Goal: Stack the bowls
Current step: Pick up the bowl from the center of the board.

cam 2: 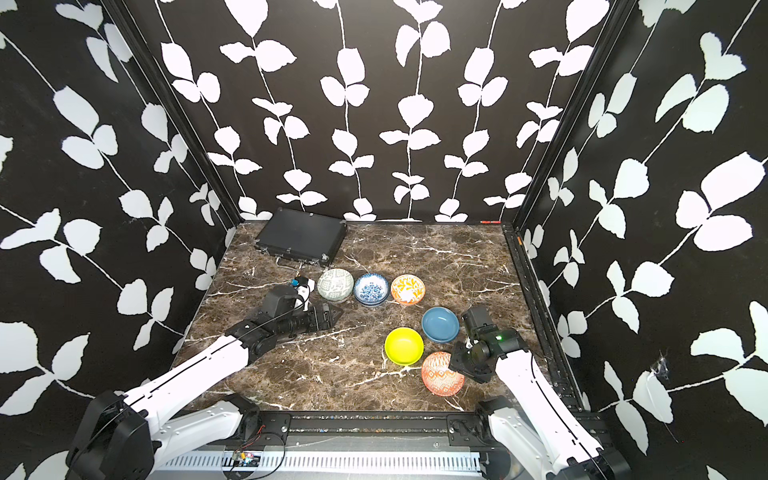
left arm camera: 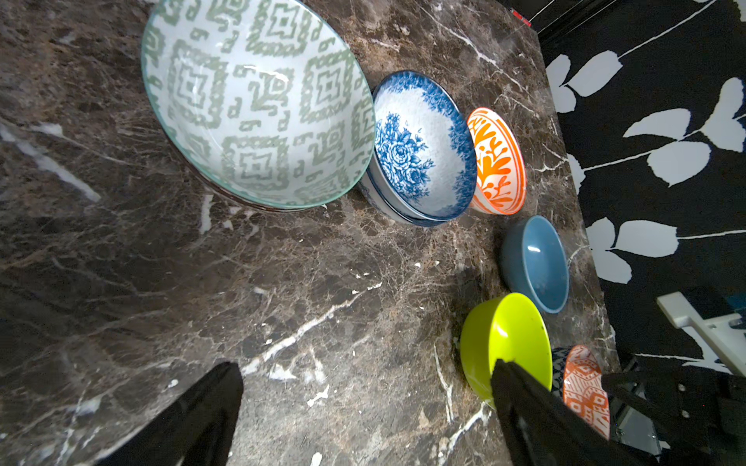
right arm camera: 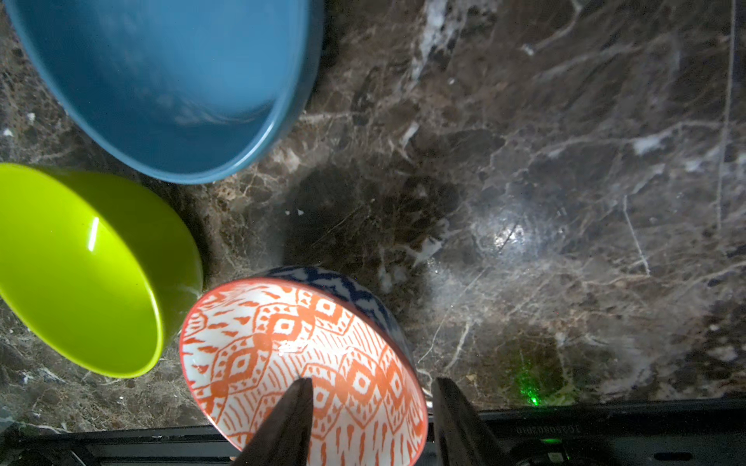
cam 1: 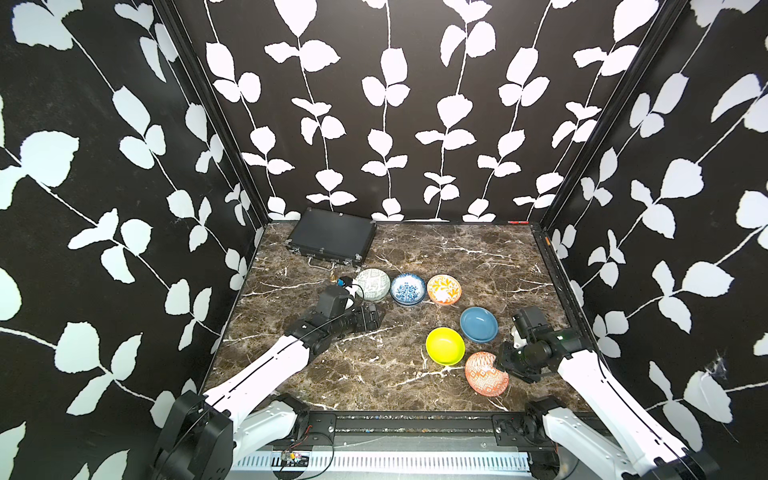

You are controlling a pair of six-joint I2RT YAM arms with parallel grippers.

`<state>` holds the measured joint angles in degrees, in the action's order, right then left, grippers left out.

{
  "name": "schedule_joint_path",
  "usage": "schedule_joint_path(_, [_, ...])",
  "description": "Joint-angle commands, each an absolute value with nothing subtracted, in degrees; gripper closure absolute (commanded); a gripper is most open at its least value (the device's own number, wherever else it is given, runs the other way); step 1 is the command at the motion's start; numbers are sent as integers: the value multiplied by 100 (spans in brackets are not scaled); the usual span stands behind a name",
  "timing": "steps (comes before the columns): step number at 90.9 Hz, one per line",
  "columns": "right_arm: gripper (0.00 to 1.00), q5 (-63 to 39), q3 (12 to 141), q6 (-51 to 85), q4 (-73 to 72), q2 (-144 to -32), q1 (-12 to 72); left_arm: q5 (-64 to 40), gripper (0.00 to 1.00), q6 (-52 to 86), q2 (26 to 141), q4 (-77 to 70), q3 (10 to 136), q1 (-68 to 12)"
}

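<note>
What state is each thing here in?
Pale green-patterned bowl: nested on another.
Blue-floral white bowl: nested on another.
Orange leaf-patterned bowl: upright, alone.
Plain blue bowl: upright, alone.
Plain yellow bowl: upright, alone.
Orange diamond-patterned bowl: rim inside closing right gripper.
Flat black case: closed.
Left gripper: open, empty.

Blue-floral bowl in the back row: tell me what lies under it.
The blue-floral bowl sits nested in a second bowl; only that one's rim and outer wall peek out below it. Its inside is covered, so its pattern cannot be told.
</note>
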<state>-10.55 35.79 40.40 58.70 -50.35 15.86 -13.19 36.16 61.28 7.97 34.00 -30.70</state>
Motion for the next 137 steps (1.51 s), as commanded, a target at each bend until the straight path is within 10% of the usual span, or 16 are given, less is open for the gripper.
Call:
schedule_joint_path(1, [52,-1002,3434,4148,5730,-5067,1626,-1431,1,3507,6099,922,3545,-3041])
schedule_joint_path(45, [64,-1087,2854,4482,5162,-5018,1768,-1471,1,3463,6148,967,3573,-3041])
schedule_joint_path(81, [100,-732,2881,4515,5397,-5041,1837,-1459,1,3463,6161,967,3577,-3041])
schedule_joint_path(137, [100,-602,4447,4440,6785,-4387,1837,-1356,1,3480,5856,918,3451,-3044])
